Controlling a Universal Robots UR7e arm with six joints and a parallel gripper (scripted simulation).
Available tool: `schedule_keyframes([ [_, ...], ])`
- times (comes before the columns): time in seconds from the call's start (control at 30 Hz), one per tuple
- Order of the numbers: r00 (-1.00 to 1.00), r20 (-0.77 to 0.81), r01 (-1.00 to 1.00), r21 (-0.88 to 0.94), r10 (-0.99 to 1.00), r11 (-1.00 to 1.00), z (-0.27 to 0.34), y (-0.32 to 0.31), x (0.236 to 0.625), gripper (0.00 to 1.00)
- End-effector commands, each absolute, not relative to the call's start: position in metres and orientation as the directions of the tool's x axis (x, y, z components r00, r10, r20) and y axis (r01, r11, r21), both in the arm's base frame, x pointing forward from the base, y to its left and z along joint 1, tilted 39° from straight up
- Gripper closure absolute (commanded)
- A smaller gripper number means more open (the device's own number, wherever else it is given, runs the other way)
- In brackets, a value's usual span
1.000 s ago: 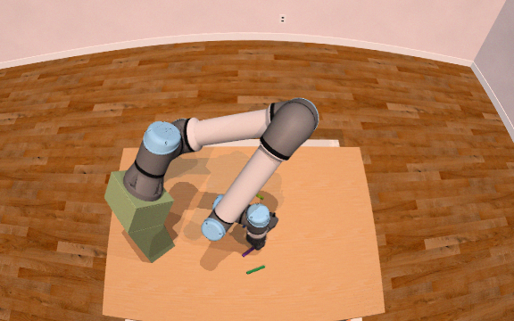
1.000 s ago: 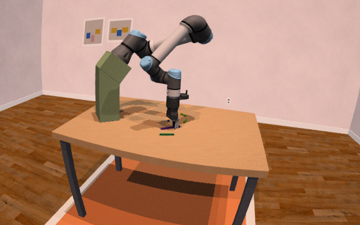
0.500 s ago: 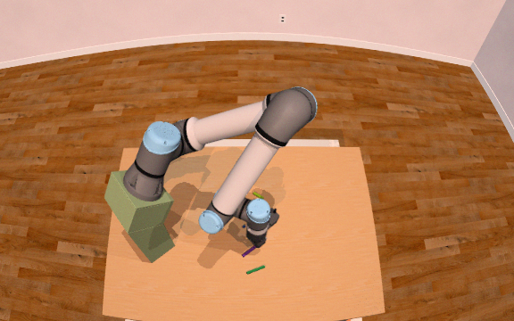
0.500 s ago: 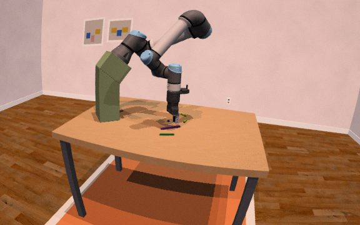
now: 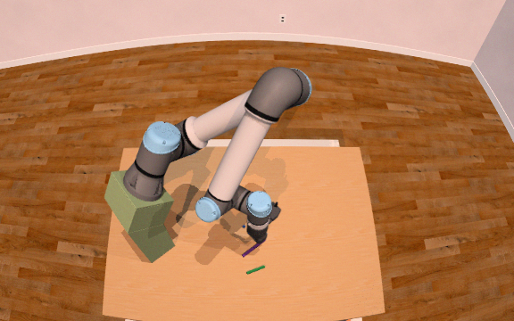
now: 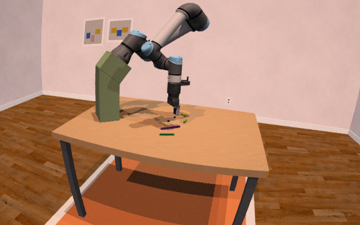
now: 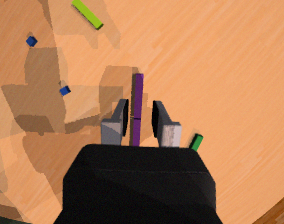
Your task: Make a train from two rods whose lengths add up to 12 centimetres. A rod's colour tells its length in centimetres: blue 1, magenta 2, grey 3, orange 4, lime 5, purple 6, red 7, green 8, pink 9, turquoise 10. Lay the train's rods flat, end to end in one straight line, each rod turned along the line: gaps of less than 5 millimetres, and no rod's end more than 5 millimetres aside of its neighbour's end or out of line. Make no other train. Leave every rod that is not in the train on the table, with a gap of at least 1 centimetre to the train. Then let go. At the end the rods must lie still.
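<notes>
A long purple strip (image 6: 170,127) lies flat on the table, longer than the green rod (image 6: 166,134) just in front of it. In the wrist view the purple strip (image 7: 137,103) shows a faint seam between my fingers, as of two purple rods end to end. My gripper (image 6: 175,114) hangs a little above the strip's far end, fingers apart and pointing down. In the wrist view the fingers stand on either side of the strip without touching it. In the overhead view the gripper (image 5: 257,237) hides the strip's (image 5: 251,250) upper end.
Two lime rods (image 7: 88,14) and two small blue rods (image 7: 32,40) (image 7: 65,90) lie beyond the strip. The green rod (image 5: 255,269) lies apart from the strip toward the table's front. The olive arm pedestal (image 5: 143,218) stands at the left.
</notes>
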State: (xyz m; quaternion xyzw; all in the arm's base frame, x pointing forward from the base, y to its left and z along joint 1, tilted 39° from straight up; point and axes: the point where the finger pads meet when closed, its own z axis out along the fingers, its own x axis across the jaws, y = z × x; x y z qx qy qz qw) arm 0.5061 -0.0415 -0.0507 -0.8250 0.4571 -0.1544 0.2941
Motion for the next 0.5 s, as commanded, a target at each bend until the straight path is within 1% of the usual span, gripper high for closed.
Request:
schedule_keyframes([
  [0.0,0.536,-0.02,-0.665,-0.626,-0.844,-0.407,-0.0447,-0.0435,0.4997,0.46],
  [0.2,0.536,-0.018,-0.664,-0.626,-0.844,-0.408,-0.0439,-0.0444,0.5,0.46],
  [0.23,0.536,-0.018,-0.664,-0.626,-0.844,-0.409,-0.0441,-0.0443,0.5001,0.0],
  [0.47,0.537,-0.019,-0.664,-0.626,-0.844,-0.408,-0.0444,-0.0441,0.5002,0.0],
])
